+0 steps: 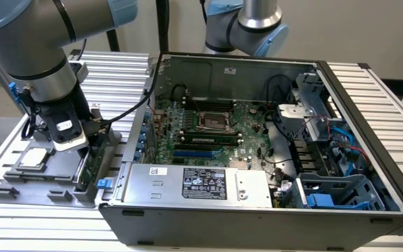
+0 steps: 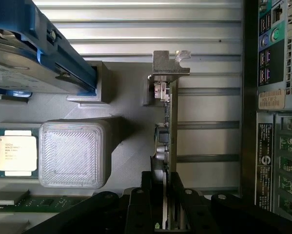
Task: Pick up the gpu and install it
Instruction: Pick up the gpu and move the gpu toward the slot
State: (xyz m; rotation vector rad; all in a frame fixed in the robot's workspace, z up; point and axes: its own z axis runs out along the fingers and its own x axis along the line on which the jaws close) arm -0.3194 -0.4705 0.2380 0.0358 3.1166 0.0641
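Fingers [image 2: 180, 204] of black metal are clamped on the gpu [image 2: 169, 131], one on each flat face of the card, pinching it near one end. I see the card edge-on from the wrist: a thin board standing upright, with its silver bracket [image 2: 167, 66] at the end away from the grip. It stands just outside the computer case [image 1: 257, 226], beside the case's wall on the exterior view's left, where the green board [image 1: 86, 165] hangs straight down under the fingers [image 1: 82, 144] at the grey parts tray [image 1: 19, 184]. Whether its lower edge sits in the tray's slot or is clear of it I cannot tell. Farther from the case than the card, the same tray [image 2: 126, 97] carries a raised grey block [image 2: 72, 153], and beyond that the small square processor chip [image 2: 16, 152], lying flat. The hard drive with blue rails [image 2: 38, 53] also sits on the side of the card away from the case. The case itself lies on its side with the panel off on the slatted metal counter [image 1: 117, 73], its motherboard [image 1: 222, 126] facing up and a silver power supply [image 1: 187, 184] along its near wall. The arm [image 1: 40, 58] reaches down outside the case on the exterior view's left.
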